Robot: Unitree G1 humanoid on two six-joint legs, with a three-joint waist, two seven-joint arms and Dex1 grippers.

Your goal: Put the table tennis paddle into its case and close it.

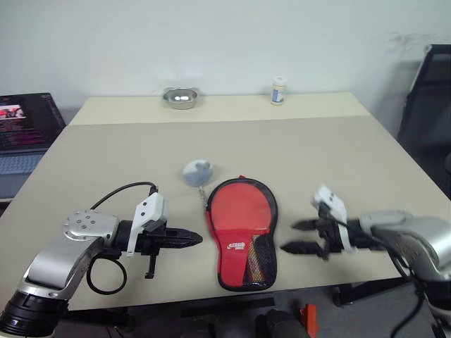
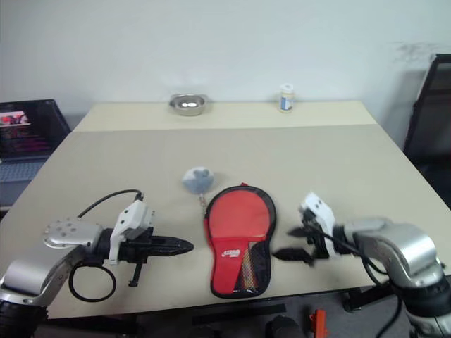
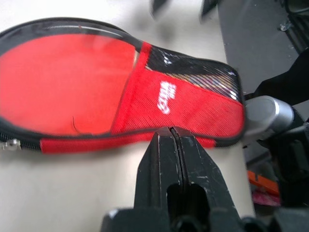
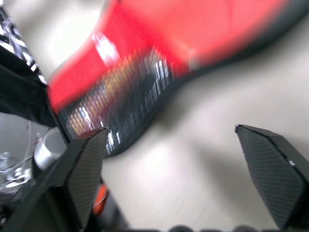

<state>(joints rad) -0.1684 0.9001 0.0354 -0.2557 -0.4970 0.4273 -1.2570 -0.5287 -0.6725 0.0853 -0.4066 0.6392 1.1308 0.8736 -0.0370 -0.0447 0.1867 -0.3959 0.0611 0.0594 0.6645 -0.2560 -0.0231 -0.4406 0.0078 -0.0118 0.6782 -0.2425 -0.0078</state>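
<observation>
On the beige worktop [image 1: 317, 151], seen from the head camera, the case [image 1: 242, 232] is laid flat near the front edge, red face up, its round end toward the far side and its mesh-pocket end toward the robot. The zip is seen run round its edge, and whether the table tennis paddle is inside cannot be told. A grey-white lump [image 1: 197, 171] is found just beyond the case's round end, a thin cord running between the two. The left tool [image 1: 190, 240] is held just beside the case's left edge, its fingers clenched together on nothing. The right tool [image 1: 297, 236] is held off the case's right edge, clear of it, fingers spread and released. At the far edge a metal bowl [image 1: 179, 96] and a small white bottle [image 1: 279, 91] are seen, well apart. A laptop [image 1: 22, 134] is seen off the worktop's left side.

Along the left wrist camera, the two black fingers [image 3: 161, 166] are seen pressed shut, tips just short of the case's red trim; the white logo [image 3: 166, 97] and mesh pocket [image 3: 203, 72] are seen beyond.

Along the right wrist camera, the fingers [image 4: 87, 169] are seen wide apart over bare worktop, with the case's mesh end blurred beyond them.
</observation>
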